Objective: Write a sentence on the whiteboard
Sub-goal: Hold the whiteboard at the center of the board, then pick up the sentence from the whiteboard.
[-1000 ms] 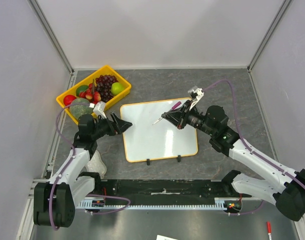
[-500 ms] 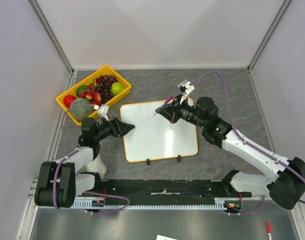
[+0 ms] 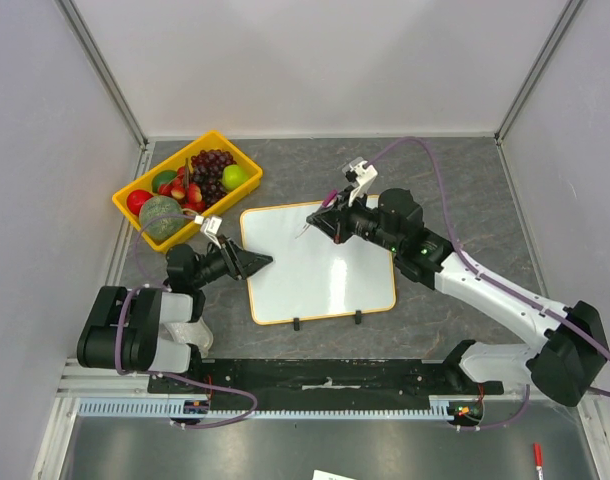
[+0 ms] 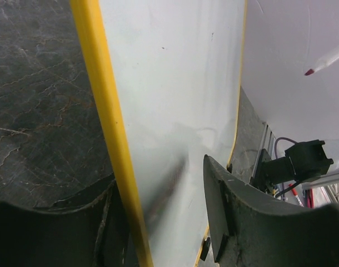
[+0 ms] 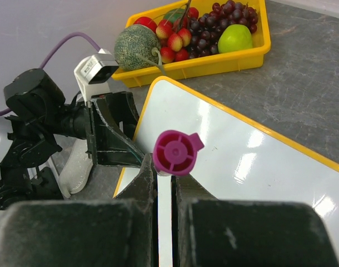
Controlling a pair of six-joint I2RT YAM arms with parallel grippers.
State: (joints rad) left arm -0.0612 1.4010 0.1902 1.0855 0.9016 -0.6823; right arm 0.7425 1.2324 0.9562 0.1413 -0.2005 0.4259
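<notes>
Top view: the whiteboard (image 3: 325, 275) lies flat at the table centre, its two clip feet toward the arm bases. No sentence is on it yet, as far as I can see. The left gripper (image 3: 261, 262) is at the board's left edge. The right gripper (image 3: 319, 221) hangs over the far middle part w/ a marker (image 3: 303, 232), tip pointing down. If the tip touches the surface, I cannot tell. The yellow fruit tray (image 3: 215, 136), w/ melon (image 3: 159, 215) and grapes (image 3: 213, 163), stands near the far-left corner, apart from the board.

Left wrist view: the board's yellow frame (image 4: 97, 83) runs btw. the two fingers (image 4: 242, 222). The jaws stand apart, one on each side of the edge, not clamped. The board is prob. light, thin and stiff w/ a smooth face, so it may slide when the marker pushes. It is best held at the frame edge, off the writing area.

Right wrist view: the fingers (image 5: 143, 186) are pressed together on the marker shaft, just under its magenta end. Ahead is the left gripper on the board's margin, so the first letters should prob. start a bit inside. The tray is behind it, not in the way. A white soft-looking thing (image 5: 78, 167) lies beside the left arm; what it is, I cannot tell.
</notes>
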